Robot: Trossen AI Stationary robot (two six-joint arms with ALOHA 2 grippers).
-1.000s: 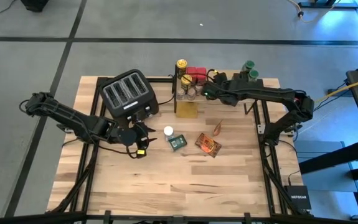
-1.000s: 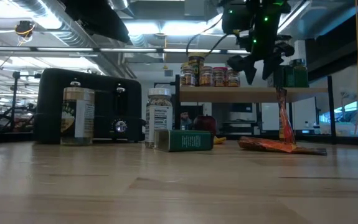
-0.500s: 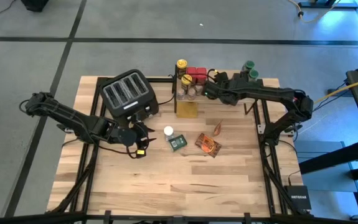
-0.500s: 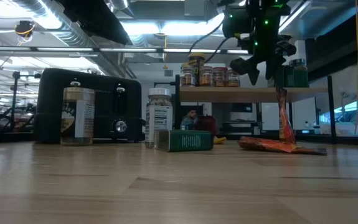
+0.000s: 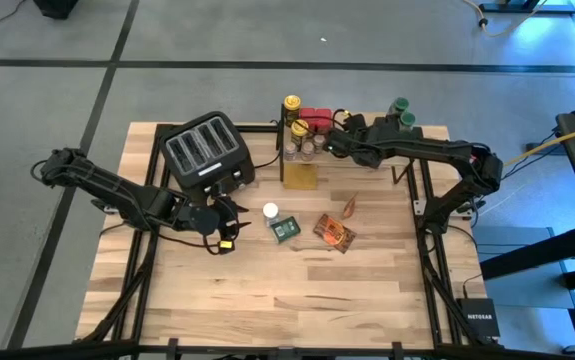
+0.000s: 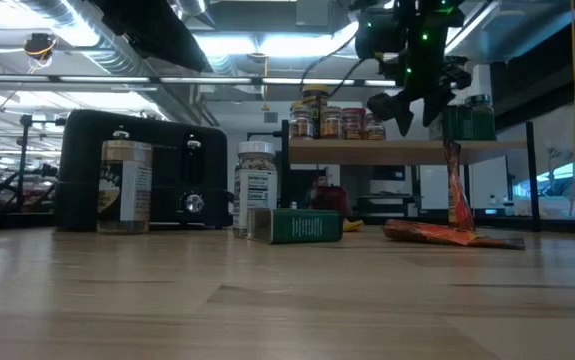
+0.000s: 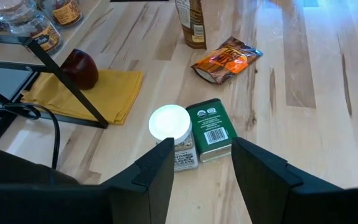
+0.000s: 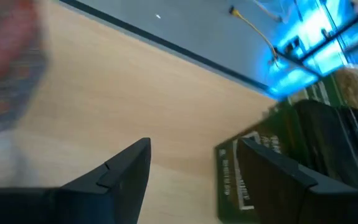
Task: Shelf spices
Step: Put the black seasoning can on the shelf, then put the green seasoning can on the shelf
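The right gripper (image 5: 333, 146) hovers over the small rack with a pale wooden plank top on thin black legs (image 6: 407, 151), its jaws apart and empty, just beside the cluster of red- and yellow-lidded jars (image 5: 305, 127) on the plank; two green-lidded jars (image 5: 401, 111) stand at the plank's other end. The left gripper (image 7: 200, 163) waits well above the table in front of the black four-slot toaster (image 5: 207, 150), its jaws parted around nothing. Just ahead of its fingers stand a white-lidded glass jar (image 7: 170, 124) and, touching it, a green rectangular tin (image 7: 211, 129) lying flat. Farther off lie an orange-brown foil packet (image 7: 226, 59), a yellow cloth (image 7: 82, 93) and a dark red apple (image 7: 80, 67).
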